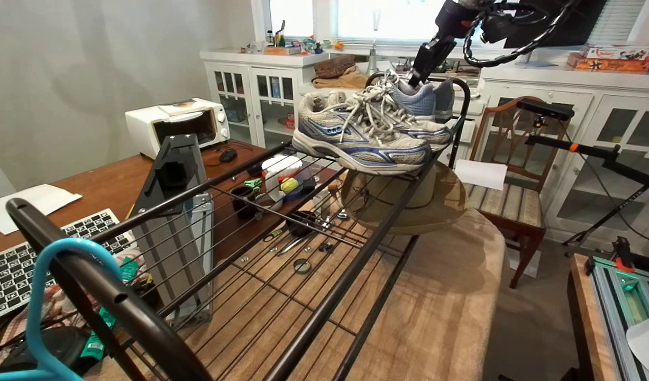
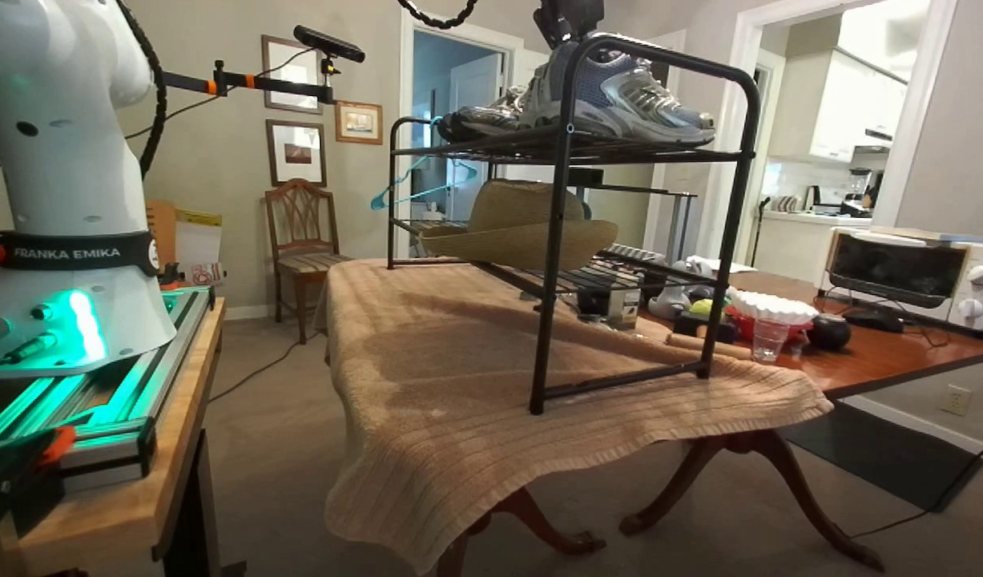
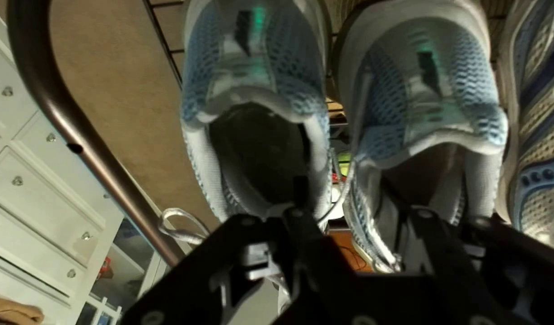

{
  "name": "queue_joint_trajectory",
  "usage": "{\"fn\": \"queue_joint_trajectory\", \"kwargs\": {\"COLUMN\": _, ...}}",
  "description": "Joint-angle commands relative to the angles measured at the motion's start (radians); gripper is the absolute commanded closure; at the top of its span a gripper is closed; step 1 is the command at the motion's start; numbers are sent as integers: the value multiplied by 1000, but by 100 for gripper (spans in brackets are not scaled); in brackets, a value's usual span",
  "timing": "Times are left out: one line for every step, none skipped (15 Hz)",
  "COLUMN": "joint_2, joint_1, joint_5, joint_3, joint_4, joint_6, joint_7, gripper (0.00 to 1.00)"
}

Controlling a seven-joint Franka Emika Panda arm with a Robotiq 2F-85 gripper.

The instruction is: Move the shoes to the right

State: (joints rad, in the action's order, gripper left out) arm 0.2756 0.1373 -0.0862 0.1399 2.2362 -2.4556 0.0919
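The shoes, a grey-blue and silver mesh pair, stand at one end of the rack's top shelf. One shows in an exterior view (image 2: 619,92). Their blue mesh heels show in an exterior view (image 1: 417,99) and in the wrist view, as a left shoe (image 3: 254,67) and a right shoe (image 3: 430,90). My gripper (image 3: 343,194) is over their openings, also in both exterior views (image 1: 417,79) (image 2: 567,34). Its fingers are apart, one at each shoe's opening, with the two neighbouring collar walls between them. The fingertips are partly hidden in the dark. Silver side stripes show in an exterior view.
A beige-and-blue sneaker pair (image 1: 361,135) stands beside the shoes. The dark metal rack (image 1: 356,270) has a raised end loop (image 2: 667,56). A straw hat (image 2: 531,216) lies on its lower shelf. A blue hanger (image 1: 73,246) hangs at the opposite end.
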Motion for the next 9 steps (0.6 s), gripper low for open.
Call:
{"fn": "queue_joint_trajectory", "kwargs": {"joint_2": 23, "joint_1": 12, "joint_5": -14, "joint_3": -20, "joint_4": -12, "joint_6": 0, "joint_7": -82, "gripper": 28}}
{"fn": "queue_joint_trajectory", "kwargs": {"joint_2": 30, "joint_1": 10, "joint_5": -8, "joint_3": -25, "joint_4": -28, "joint_6": 19, "joint_7": -104, "gripper": 19}}
{"fn": "queue_joint_trajectory", "kwargs": {"joint_2": 37, "joint_1": 10, "joint_5": -8, "joint_3": -30, "joint_4": -37, "joint_6": 26, "joint_7": -122, "gripper": 13}}
{"fn": "queue_joint_trajectory", "kwargs": {"joint_2": 44, "joint_1": 12, "joint_5": -9, "joint_3": -39, "joint_4": -56, "joint_6": 58, "joint_7": -153, "gripper": 4}}
{"fn": "queue_joint_trajectory", "kwargs": {"joint_2": 47, "joint_1": 15, "joint_5": -13, "joint_3": -47, "joint_4": -72, "joint_6": 76, "joint_7": -182, "gripper": 1}}
{"fn": "queue_joint_trajectory", "kwargs": {"joint_2": 49, "joint_1": 20, "joint_5": -20, "joint_3": -59, "joint_4": -99, "joint_6": 128, "joint_7": -223, "gripper": 0}}
{"fn": "queue_joint_trajectory", "kwargs": {"joint_2": 51, "joint_1": 21, "joint_5": -23, "joint_3": -65, "joint_4": -115, "joint_6": 157, "joint_7": -248, "gripper": 0}}
{"fn": "queue_joint_trajectory", "kwargs": {"joint_2": 53, "joint_1": 19, "joint_5": -20, "joint_3": -71, "joint_4": -137, "joint_6": 201, "joint_7": -266, "gripper": 0}}
{"fn": "queue_joint_trajectory", "kwargs": {"joint_2": 56, "joint_1": 17, "joint_5": -22, "joint_3": -76, "joint_4": -151, "joint_6": 228, "joint_7": -277, "gripper": 0}}
